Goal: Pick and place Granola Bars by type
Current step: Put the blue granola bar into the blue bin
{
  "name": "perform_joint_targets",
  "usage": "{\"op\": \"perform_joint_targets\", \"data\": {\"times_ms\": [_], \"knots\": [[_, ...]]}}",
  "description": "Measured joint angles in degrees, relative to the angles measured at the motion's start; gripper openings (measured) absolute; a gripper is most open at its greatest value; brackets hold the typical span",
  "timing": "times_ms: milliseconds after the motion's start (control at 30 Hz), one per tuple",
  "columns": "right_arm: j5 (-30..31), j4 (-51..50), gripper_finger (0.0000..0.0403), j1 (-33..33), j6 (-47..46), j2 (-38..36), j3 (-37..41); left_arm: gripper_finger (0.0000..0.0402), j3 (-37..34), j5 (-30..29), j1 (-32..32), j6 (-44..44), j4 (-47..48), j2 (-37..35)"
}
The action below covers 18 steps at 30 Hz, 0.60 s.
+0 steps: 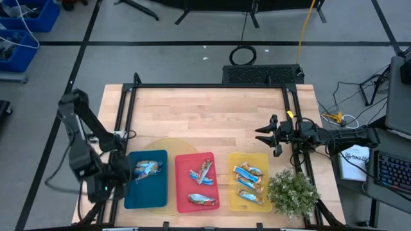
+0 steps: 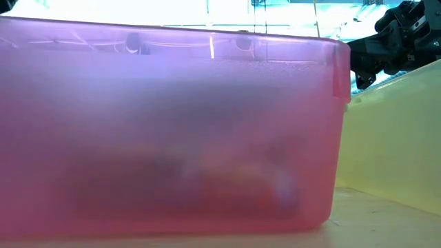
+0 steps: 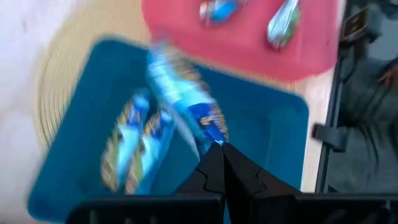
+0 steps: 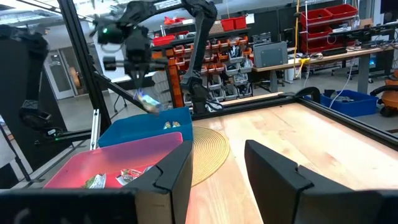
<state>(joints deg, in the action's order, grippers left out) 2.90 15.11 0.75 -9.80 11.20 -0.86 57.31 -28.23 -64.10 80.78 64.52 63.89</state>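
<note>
Your left gripper (image 3: 219, 152) is pinched on a bar (image 3: 186, 99), holding it by one end in the air over the blue tray (image 1: 146, 192); from the right wrist view you can see that bar (image 4: 148, 99) dangling below the left gripper (image 4: 140, 79), above the tray's far wall. Two more bars (image 3: 134, 146) lie side by side on the blue tray's floor, just beside the held one as the left wrist sees it. The blue tray sits at the near left of the table (image 1: 212, 115), partly on top of a round yellowish mat (image 1: 170, 144). Next to it is the red tray (image 1: 183, 183) with three bars: two crossing near its far end (image 1: 202, 172) and one near its front edge (image 1: 201, 200). The yellow tray (image 1: 232, 192) comes next, holding a stack of bars (image 1: 249, 183) in blue, orange and silver wrappers. A small potted plant (image 1: 292, 192) stands just beside the yellow tray at the table's right front corner. Your right gripper (image 1: 265, 135) waits over the right side of the table, behind the yellow tray, with its fingers (image 4: 273, 171) spread apart and nothing between them. In the low view the red tray's wall (image 2: 172, 131) fills most of the frame, its contents too blurred to make out.
</note>
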Motion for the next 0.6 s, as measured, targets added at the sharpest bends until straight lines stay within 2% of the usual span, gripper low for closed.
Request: {"op": "perform_joint_targets", "data": {"times_ms": [100, 233, 433, 600], "knots": [[0.0, 0.0, 0.0137, 0.0, 0.0, 0.0, 0.0, 0.0000, 0.0, 1.5, -2.8, 7.2, -1.2, 4.2], [0.0, 0.0, 0.0137, 0.0, 0.0, 0.0, 0.0, 0.0000, 0.0, 0.5, -6.0, 14.1, -3.2, 8.8], [0.0, 0.0, 0.0137, 0.0, 0.0, 0.0, 0.0, 0.0000, 0.0, -4.7, -8.8, 15.0, -11.4, 13.6], [0.0, 0.0, 0.0137, 0.0, 0.0, 0.0, 0.0, 0.0009, 0.0, -5.6, -8.0, 17.4, -9.6, 15.0]]}}
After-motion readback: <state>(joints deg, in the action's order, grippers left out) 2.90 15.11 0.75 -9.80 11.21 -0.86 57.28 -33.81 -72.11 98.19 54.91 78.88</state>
